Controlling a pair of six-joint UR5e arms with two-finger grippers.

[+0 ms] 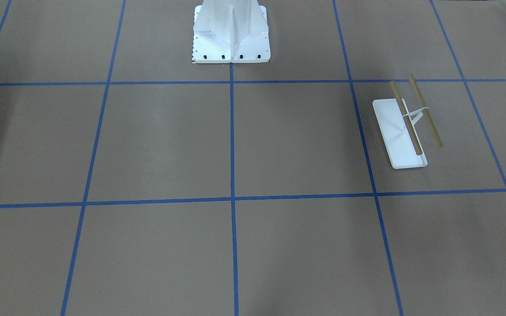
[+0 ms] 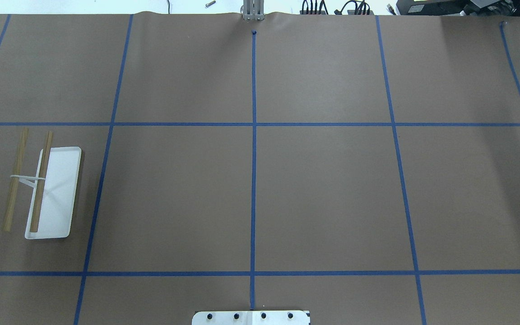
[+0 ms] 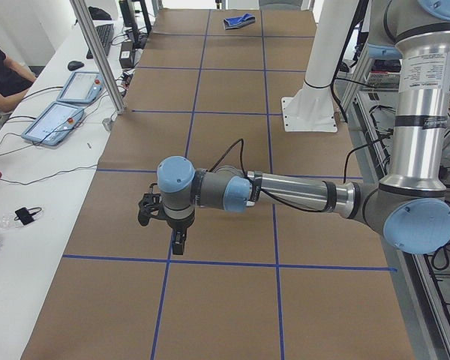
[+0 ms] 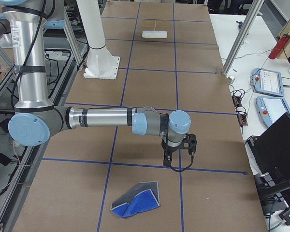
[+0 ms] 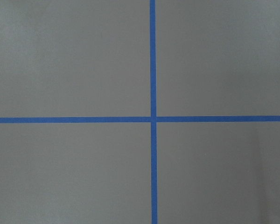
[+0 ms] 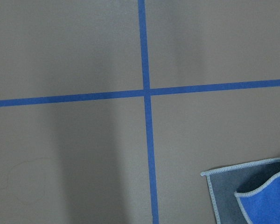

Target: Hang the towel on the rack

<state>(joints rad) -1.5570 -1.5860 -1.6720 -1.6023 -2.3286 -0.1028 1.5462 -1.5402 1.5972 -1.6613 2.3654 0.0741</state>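
Note:
The towel (image 4: 135,200) lies crumpled on the brown table at the end on my right, grey face with a blue fold. It also shows in the right wrist view (image 6: 252,196) and far off in the left side view (image 3: 238,21). The rack (image 1: 395,127) stands on my left side, white tray base with two tan bars (image 2: 39,180), with nothing on them; it shows far away in the right side view (image 4: 154,30). My right gripper (image 4: 168,162) points down a short way from the towel. My left gripper (image 3: 178,244) points down over the table. I cannot tell whether either is open or shut.
The white robot pedestal (image 1: 231,35) is bolted at the table's middle edge (image 2: 251,317). Blue tape lines (image 2: 253,180) grid the brown table. Operator tablets (image 3: 56,120) and a person's arm sit on the side bench. A metal post (image 4: 239,34) stands by the table.

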